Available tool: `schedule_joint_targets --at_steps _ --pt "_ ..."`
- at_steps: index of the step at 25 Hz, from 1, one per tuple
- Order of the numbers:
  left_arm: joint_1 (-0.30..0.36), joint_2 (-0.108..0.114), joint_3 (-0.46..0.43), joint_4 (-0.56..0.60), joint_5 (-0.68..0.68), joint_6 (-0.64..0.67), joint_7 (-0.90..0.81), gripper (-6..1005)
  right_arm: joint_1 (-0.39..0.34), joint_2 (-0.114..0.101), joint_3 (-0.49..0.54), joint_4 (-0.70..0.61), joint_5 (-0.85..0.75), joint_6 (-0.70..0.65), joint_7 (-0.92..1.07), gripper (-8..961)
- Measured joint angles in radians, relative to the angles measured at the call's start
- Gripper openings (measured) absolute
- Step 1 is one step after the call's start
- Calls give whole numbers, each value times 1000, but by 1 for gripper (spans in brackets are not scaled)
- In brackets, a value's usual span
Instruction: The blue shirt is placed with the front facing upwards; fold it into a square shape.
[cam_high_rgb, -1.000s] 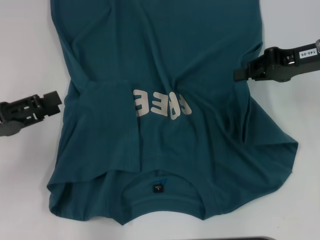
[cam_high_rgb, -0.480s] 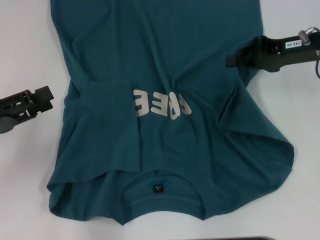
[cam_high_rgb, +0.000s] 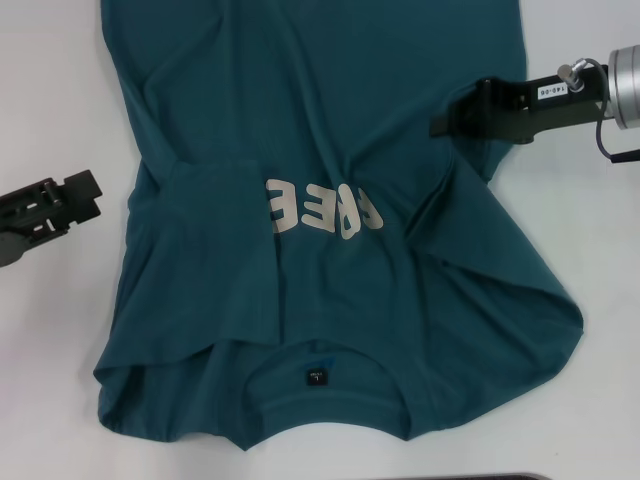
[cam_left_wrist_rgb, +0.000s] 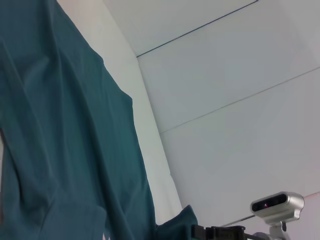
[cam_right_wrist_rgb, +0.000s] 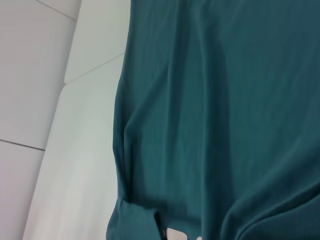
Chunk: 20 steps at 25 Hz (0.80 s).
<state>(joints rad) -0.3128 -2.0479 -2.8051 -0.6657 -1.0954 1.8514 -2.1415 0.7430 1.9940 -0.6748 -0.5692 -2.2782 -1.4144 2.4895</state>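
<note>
Blue shirt (cam_high_rgb: 330, 150) spread face-up on white table (cam_high_rgb: 50, 100).
Right tool (cam_high_rgb: 440, 122) pinching shirt's side fold; left tool (cam_high_rgb: 90, 193) beside shirt, grip state unclear.

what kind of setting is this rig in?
Probably a lab or test cell, not a home: a plain white table, bare white wall panels with a mounted camera, and only the blue shirt between the left gripper and right gripper.
</note>
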Motion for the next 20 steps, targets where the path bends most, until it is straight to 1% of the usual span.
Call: schedule_joint_targets --at_steps 8,12,14,16,18,20 --pt "8 -1 -3 0 0 -10 0 591 4 0 5 -9 18 21 -22 56" --pt "9 0 -10 0 0 -12 0 591 8 -1 -4 -10 20 21 -39 208" --pt "9 0 -12 0 0 -12 0 591 14 -9 -22 -11 16 14 -45 293" --pt "9 1 -13 0 0 -12 0 591 26 -21 -62 -9 5 4 -42 388" --pt "9 1 -13 0 0 -12 0 591 40 -27 -112 -7 -15 1 -21 482" --pt "9 0 -13 2 0 -12 0 591 44 -27 -121 -9 -19 1 -16 565"
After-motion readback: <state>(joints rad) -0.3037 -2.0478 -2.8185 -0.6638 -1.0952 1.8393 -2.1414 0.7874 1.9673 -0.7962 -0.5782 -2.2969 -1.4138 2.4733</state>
